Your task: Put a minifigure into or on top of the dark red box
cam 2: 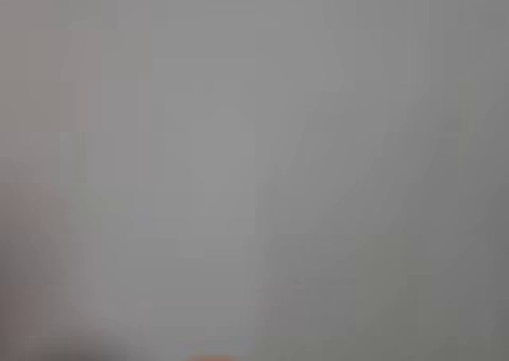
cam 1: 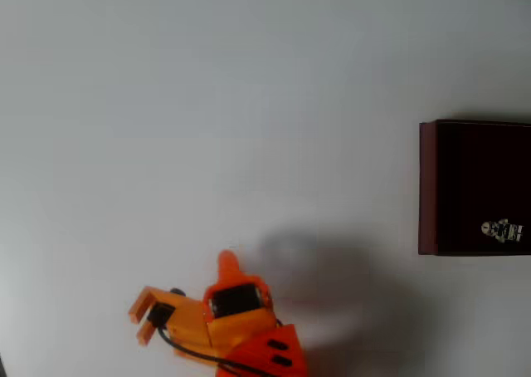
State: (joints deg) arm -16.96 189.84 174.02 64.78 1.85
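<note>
Minifigure (cam 1: 504,231) lies inside the dark red box (cam 1: 427,186), near its lower wall, the box cut off by the overhead view's right edge.
Orange gripper (cam 1: 143,320) sits well apart at lower left, fingers shut, holding nothing; the wrist view is a grey blur.

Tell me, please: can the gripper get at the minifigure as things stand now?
Probably yes. The minifigure lies uncovered inside the dark red box, open from above. The gripper sits far left, with bare table between them.
</note>
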